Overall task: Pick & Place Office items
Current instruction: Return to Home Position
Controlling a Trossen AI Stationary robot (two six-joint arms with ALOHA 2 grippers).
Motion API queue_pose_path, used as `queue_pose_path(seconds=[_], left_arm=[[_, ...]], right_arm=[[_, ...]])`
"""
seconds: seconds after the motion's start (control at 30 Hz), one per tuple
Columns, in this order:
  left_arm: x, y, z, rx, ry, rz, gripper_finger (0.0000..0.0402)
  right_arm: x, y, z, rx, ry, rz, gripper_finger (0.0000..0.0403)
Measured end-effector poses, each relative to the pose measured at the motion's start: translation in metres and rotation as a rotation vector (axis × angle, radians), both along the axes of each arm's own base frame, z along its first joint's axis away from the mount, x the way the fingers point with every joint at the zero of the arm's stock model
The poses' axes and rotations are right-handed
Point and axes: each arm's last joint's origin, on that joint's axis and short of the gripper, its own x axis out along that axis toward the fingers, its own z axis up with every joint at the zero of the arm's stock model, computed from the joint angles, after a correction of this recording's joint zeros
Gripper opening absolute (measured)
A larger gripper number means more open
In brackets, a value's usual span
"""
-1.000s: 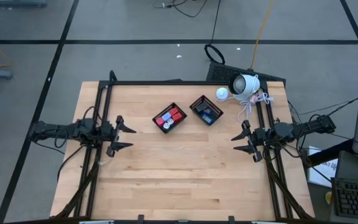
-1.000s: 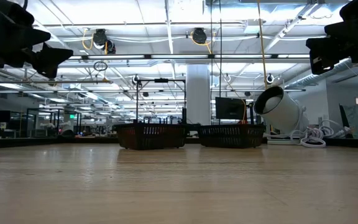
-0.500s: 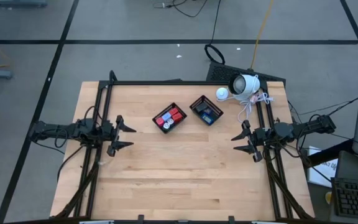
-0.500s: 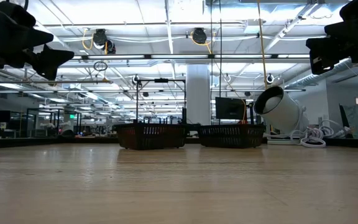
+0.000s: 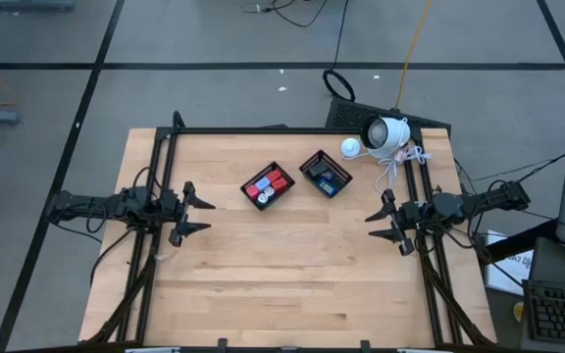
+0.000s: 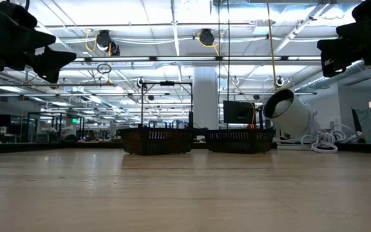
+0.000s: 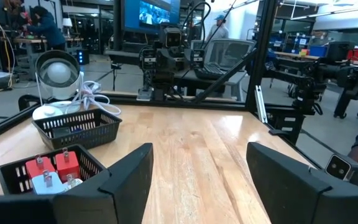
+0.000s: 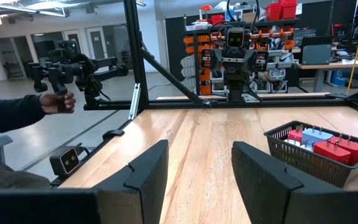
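Red blocks (image 5: 268,183) with a pale blue block (image 7: 45,183) and small white bits lie in the left black mesh basket (image 5: 268,185). Dark flat blue-faced rectangles (image 5: 328,177) lie in the right black mesh basket (image 5: 325,174). Both baskets rest on their bases at the table's far middle. My left gripper (image 5: 200,215) hovers open over the table's left side, above the surface. My right gripper (image 5: 378,224) hovers open over the right side. Neither touches anything.
A white lamp with a coiled white cable (image 5: 400,160) sits at the far right corner. A black frame (image 5: 263,129) runs along the table's far edge and sides. Bare wood (image 5: 292,265) spans the middle and near half. A person's sleeve and hand (image 8: 36,106) show beyond the table.
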Motion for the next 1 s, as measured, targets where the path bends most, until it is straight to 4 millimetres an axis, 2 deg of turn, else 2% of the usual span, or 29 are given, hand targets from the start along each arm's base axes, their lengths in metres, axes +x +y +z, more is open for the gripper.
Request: queue_pose_path(seconds=[0.47, 1.0], left_arm=[[0.0, 0.0, 0.0001, 0.005, -0.002, 0.001, 0.0282], [0.0, 0.0, 0.0001, 0.004, -0.002, 0.001, 0.0258]], right_arm=[[0.0, 0.0, -0.0001, 0.0, 0.001, 0.0, 0.0169], [0.0, 0.0, 0.0001, 0.0, 0.0, 0.0, 0.0169]])
